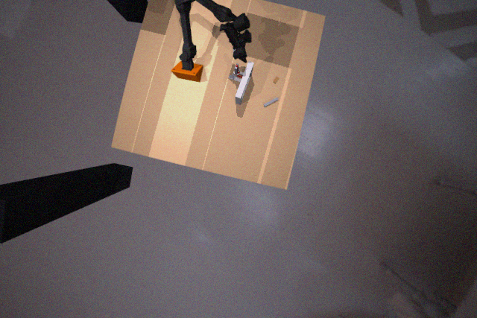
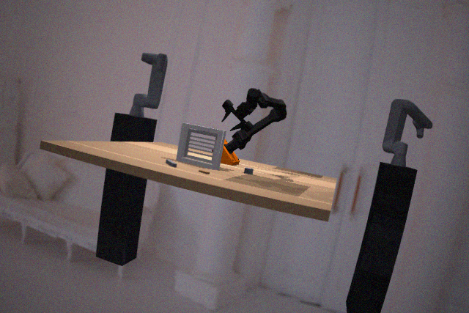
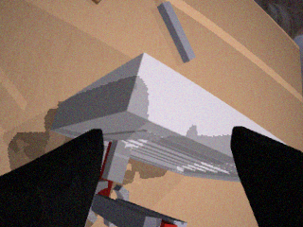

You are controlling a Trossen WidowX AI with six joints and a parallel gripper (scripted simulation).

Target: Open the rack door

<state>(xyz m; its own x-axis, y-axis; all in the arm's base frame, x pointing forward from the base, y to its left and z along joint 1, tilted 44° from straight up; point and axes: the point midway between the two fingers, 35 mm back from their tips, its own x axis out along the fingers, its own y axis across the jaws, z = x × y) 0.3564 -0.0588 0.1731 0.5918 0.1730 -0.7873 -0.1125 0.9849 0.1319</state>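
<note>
The rack's pale grey frame (image 1: pixel 244 83) (image 2: pixel 183 144) (image 3: pixel 189 106) stands upright on the table. Its slatted door (image 3: pixel 182 161) appears to lie in line with the frame, closed. The handle (image 1: pixel 236 68) (image 3: pixel 125 212), a dark grey bar with red parts, sticks out on the robot's side, near the frame's end closest to the gripper. My gripper (image 2: pixel 226 125) (image 3: pixel 167 138) is open and empty, above and to the robot's side of that end. In the wrist view the handle lies low, near the left finger, not between the fingertips. The handle's exact turn is hard to tell.
A grey bar (image 1: pixel 270 101) (image 2: pixel 171 163) (image 3: pixel 176 33) and a small brown block (image 1: pixel 276 80) (image 2: pixel 204 171) lie beyond the frame. A small blue-grey block (image 2: pixel 248 170) lies beside the frame. The orange base (image 1: pixel 188 71) (image 2: pixel 229 156) carries the arm.
</note>
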